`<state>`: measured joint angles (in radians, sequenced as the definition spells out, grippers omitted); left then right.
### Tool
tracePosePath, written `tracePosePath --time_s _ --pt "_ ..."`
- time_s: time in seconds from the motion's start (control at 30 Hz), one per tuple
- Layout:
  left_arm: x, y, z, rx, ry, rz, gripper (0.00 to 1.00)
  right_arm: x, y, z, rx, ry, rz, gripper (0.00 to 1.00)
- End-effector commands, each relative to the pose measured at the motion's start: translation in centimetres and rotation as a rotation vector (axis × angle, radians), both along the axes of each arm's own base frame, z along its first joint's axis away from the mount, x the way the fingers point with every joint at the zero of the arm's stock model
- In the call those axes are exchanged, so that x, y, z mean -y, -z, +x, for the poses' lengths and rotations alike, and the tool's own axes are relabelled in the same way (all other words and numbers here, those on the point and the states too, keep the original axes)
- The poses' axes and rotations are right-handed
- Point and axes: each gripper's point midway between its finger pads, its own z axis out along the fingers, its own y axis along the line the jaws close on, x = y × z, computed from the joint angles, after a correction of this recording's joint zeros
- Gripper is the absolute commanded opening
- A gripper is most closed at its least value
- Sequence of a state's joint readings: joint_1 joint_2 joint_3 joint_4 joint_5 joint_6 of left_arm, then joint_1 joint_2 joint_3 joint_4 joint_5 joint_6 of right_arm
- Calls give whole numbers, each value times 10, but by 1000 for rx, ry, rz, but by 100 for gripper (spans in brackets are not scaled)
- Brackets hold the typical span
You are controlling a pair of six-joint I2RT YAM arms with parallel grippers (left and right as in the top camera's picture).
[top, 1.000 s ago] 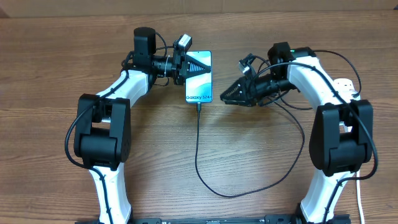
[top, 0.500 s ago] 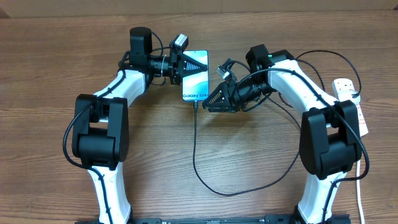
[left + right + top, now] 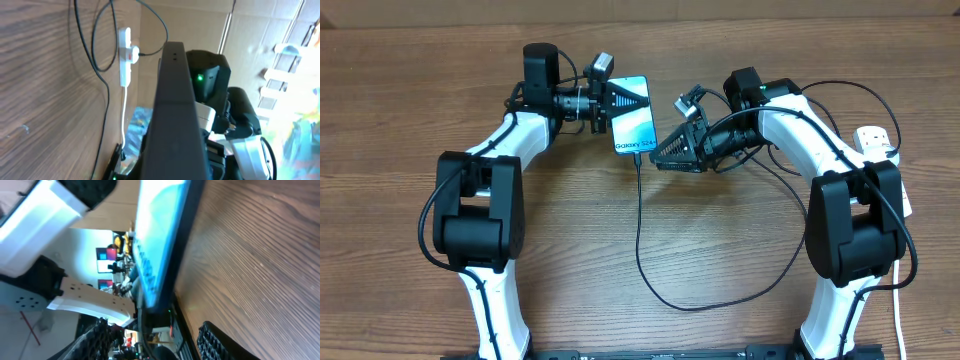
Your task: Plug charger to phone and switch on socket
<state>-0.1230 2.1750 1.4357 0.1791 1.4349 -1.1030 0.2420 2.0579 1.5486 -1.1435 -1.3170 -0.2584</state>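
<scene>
- The left gripper (image 3: 635,98) is clamped on the top end of the phone (image 3: 635,125). It reaches in from the left over the wooden table (image 3: 420,120), 1 finger lying across the lit teal screen.
- The phone sits toward the far middle of the table, its dark lettering at the near end. In the left wrist view the phone (image 3: 172,110) appears edge-on as a dark slab running up the middle. It is held up off the wood.
- The charger (image 3: 638,230) meets the near end of the phone. From there the thin black cable runs toward the robot, curves along the near edge and loops up to the right.
- The right gripper (image 3: 657,160) hovers just beside the phone's near right corner, at the spot where the cable joins. In the right wrist view its jaws stand apart on either side of the phone (image 3: 160,235), gripping nothing.
- The socket (image 3: 876,140) lies at the far right, partly hidden behind the right arm. The left wrist view shows its red switch (image 3: 135,55) and the white cord (image 3: 123,115) trailing from it.
</scene>
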Motion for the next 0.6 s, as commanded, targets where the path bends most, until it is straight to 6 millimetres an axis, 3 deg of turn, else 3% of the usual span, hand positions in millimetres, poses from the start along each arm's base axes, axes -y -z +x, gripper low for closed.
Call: tracePosePath --time_s 0.0,0.3,0.57 --pt "2 -18 -3 8 4 -6 4 -7 -25 -1 55 -13 74 55" --pt "4 -22 -10 -9 41 -24 4 -26 -26 -8 27 -47 68 52" --pt "4 -23 -12 -2 55 -32 4 -30 -27 3 3 -22 60 30"
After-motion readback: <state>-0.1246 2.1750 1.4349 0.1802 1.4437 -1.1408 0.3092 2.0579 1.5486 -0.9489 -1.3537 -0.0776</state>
